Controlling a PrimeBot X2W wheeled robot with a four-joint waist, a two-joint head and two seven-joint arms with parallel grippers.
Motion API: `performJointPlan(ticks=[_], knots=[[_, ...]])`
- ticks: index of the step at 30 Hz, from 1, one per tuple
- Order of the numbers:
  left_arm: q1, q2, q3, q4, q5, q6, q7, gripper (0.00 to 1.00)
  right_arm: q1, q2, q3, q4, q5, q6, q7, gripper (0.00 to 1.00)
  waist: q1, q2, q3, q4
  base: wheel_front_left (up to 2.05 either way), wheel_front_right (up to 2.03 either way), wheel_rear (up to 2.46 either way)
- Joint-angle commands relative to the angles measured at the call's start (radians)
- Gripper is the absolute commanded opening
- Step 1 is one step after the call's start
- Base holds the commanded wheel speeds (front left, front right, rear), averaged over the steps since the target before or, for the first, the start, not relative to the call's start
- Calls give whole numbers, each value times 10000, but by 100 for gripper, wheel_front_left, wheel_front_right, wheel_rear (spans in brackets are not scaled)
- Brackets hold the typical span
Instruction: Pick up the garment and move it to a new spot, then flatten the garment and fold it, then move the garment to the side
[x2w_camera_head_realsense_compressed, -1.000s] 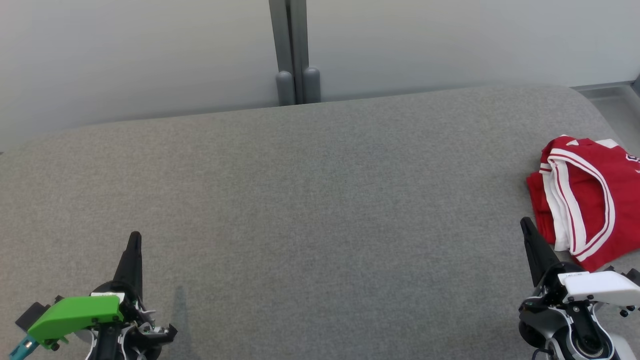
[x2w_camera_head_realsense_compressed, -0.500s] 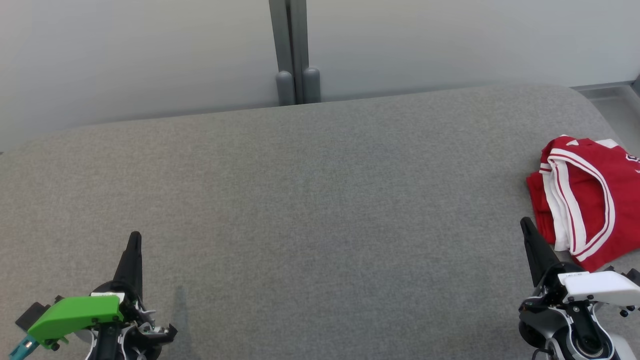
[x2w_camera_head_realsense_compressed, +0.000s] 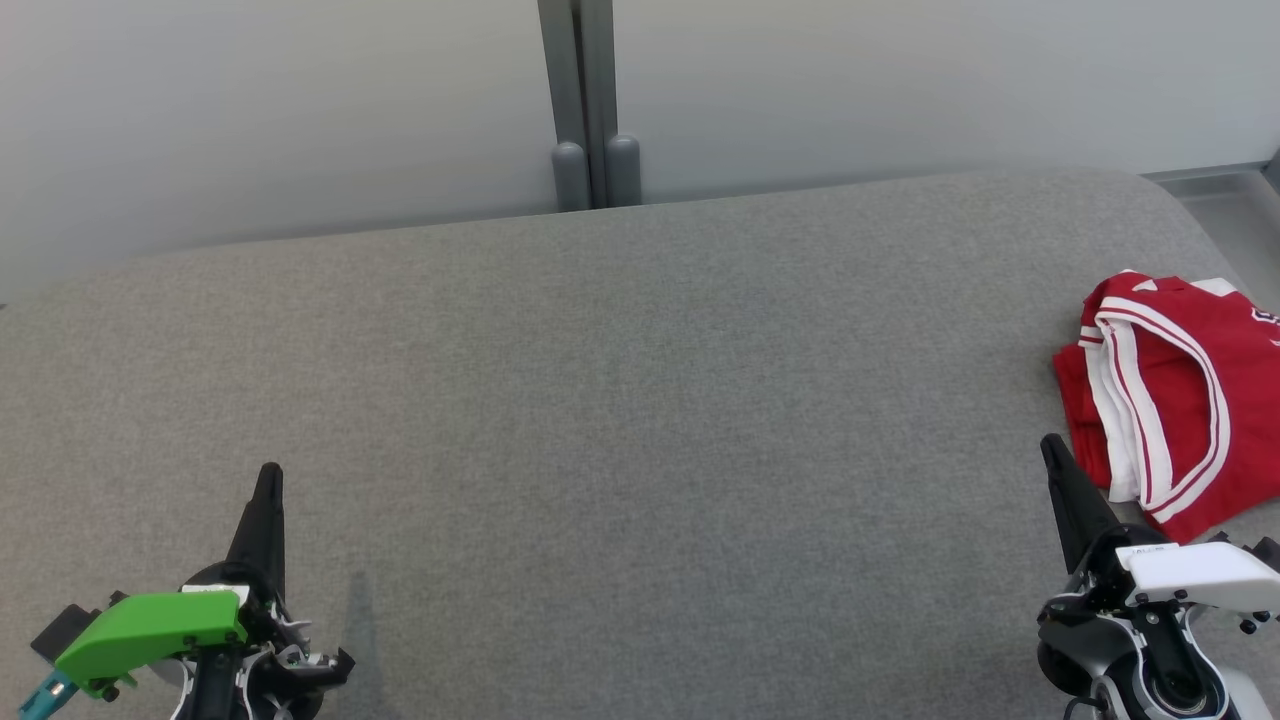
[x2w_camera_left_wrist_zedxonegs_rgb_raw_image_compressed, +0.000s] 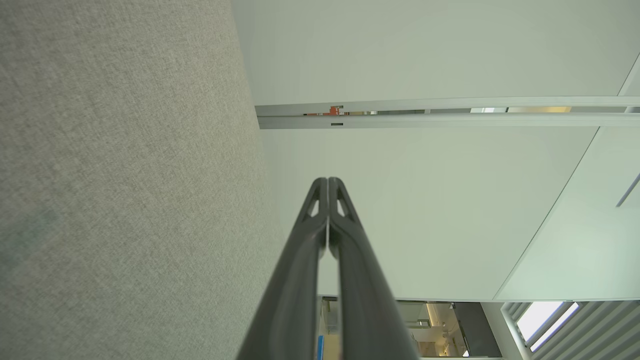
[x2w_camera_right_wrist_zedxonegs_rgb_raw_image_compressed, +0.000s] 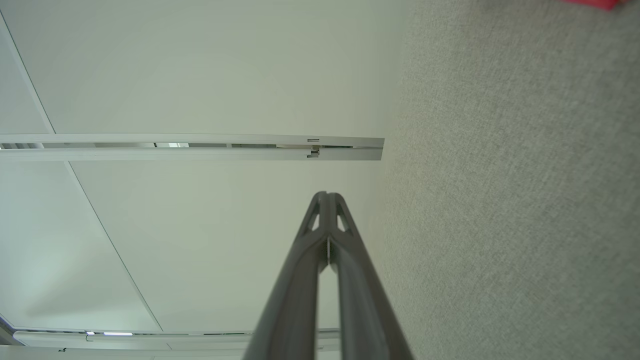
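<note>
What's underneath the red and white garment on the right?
The garment lies folded on the grey padded surface, which shows along its left, near and far edges. Anything directly beneath its folds is covered, and its right part runs out of view.

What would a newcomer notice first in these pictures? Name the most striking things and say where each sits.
The red garment with white stripes stands out, folded at the right edge of the grey padded surface. The left gripper, with a green cover, sits lower left; the right gripper sits lower right, just short of the garment, both shut and empty.
</note>
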Motion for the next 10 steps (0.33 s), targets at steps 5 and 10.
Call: performJointPlan(ticks=[5, 10], knots=[[-93, 70, 21, -19, -31, -63, 31, 0, 101, -53, -16, -41, 35, 0, 12, 0, 0, -1, 0, 0, 0, 0, 0], [-93, 70, 21, -19, -31, -63, 31, 0, 101, -53, -16, -41, 35, 0, 12, 0, 0, -1, 0, 0, 0, 0, 0]])
